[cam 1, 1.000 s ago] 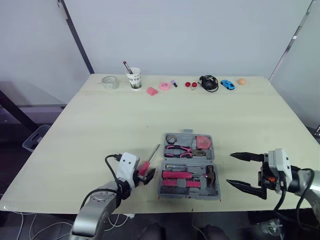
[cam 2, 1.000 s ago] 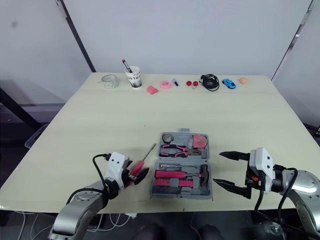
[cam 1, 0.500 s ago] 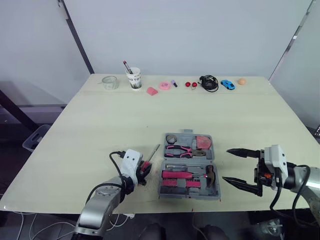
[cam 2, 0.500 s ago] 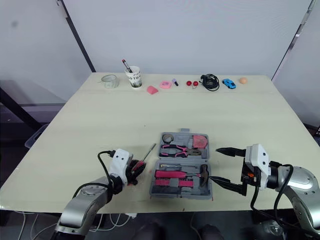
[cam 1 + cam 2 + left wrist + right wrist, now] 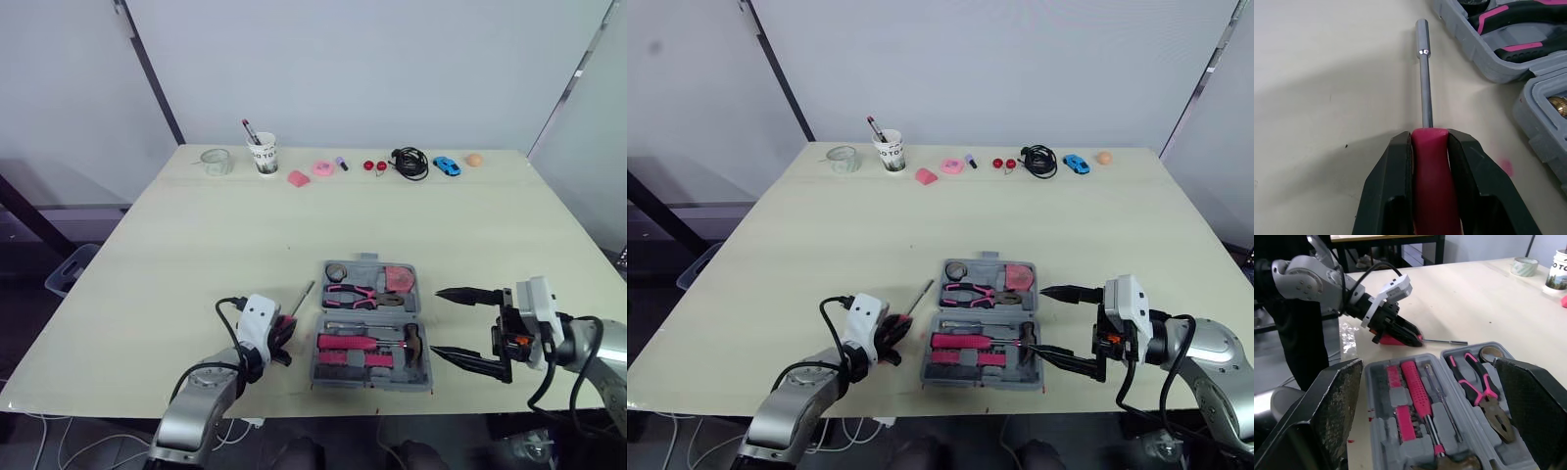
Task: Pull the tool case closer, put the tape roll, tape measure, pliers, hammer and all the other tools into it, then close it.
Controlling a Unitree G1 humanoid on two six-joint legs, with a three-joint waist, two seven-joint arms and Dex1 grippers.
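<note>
The grey tool case (image 5: pixel 370 364) lies open near the table's front edge, holding pink-handled pliers (image 5: pixel 358 294), a hammer (image 5: pixel 368 343), a tape roll (image 5: pixel 336 271) and a pink tape measure (image 5: pixel 397 279). Left of it, my left gripper (image 5: pixel 1430 139) is shut on the pink handle of a screwdriver (image 5: pixel 1424 83). Its metal shaft (image 5: pixel 303 298) points toward the case's left side, low over the table. My right gripper (image 5: pixel 436 323) stands open just right of the case, its fingertips by the case's right rim with nothing between them.
Along the far edge stand a clear tape roll (image 5: pixel 215 162), a paper cup with a pen (image 5: pixel 262 154), small pink items (image 5: pixel 322 167), a black cable (image 5: pixel 409 162), a blue toy car (image 5: pixel 446 165) and an orange ball (image 5: pixel 474 159).
My left gripper has closed on the screwdriver's pink handle. My right gripper, still open, has moved left up to the case's right side.
</note>
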